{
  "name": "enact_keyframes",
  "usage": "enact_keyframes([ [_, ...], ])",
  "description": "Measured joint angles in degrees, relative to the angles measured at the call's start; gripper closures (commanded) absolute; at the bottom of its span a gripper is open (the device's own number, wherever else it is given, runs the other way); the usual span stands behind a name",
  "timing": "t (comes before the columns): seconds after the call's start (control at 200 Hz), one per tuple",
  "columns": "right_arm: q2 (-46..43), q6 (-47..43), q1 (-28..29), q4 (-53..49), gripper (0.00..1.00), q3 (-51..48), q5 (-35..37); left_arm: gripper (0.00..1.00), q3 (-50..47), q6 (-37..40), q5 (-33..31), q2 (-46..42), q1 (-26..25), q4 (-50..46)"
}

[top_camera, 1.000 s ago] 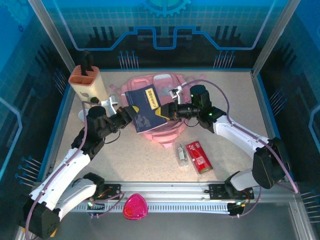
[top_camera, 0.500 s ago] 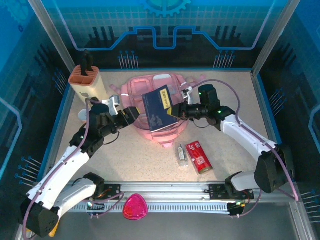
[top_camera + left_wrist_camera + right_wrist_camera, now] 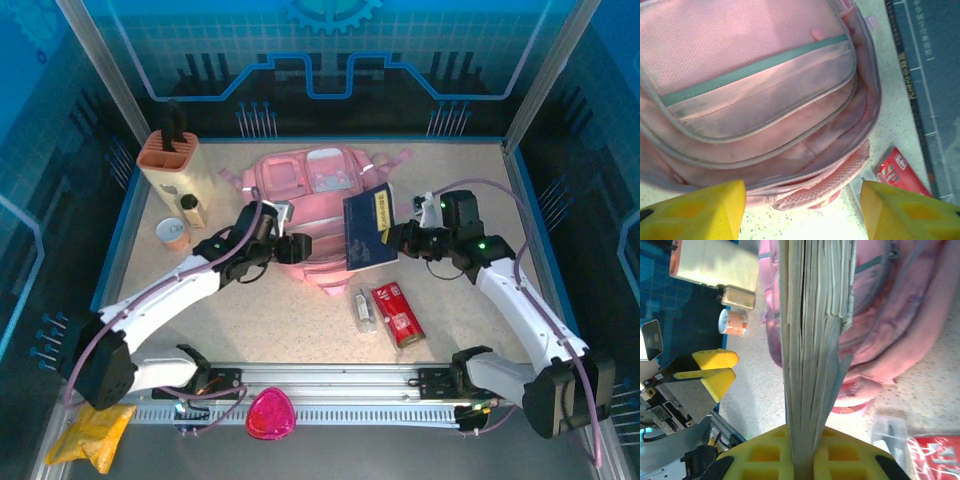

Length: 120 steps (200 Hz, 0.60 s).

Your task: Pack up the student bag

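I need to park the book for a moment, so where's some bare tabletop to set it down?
Bare tabletop lies in front of the student bag, between the left arm and the clear case. The back right corner behind the right arm is free too. Crowded: the left side, with pen holder, bottle and cup.

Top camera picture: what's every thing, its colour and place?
student bag: one, pink, far middle of table
book: one, dark blue, upright at the bag's right side
pen holder: one, cream with orange top, far left
small bottle: one, cream, beside the pen holder
cup: one, orange-white, left edge
packet: one, red, near right
clear case: one, see-through, left of packet
rounded thing: one, bright pink, near rail
pouch: one, yellow, near left corner
left end effector: one, black, open, by bag's near edge
right end effector: one, black, shut on book
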Motion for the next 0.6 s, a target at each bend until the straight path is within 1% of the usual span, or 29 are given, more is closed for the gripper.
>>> enact_keyframes([
  [0.105, -2.75, -0.61, -2.75, -2.25, 0.94, -2.16, 0.85, 0.33, 2.64, 5.29, -2.23, 5.14, -2.01, 0.35],
  [0.26, -4.07, -1.07, -5.73, -4.61, 0.93, -3.58, 1.38, 0.29, 8.46, 12.66, -5.33, 13.77, -4.44, 0.13],
  [0.395, -4.35, -1.22, -6.99, -5.20, 0.94, -3.69, 1.03, 0.29, 13.64, 18.60, -9.18, 20.92, -6.23, -0.26],
  [0.6, -4.35, -1.22, -7.82, -5.07, 0.94, -4.24, -0.39, 0.28, 19.91, 24.46, -12.76, 29.29, -6.56, -1.77],
])
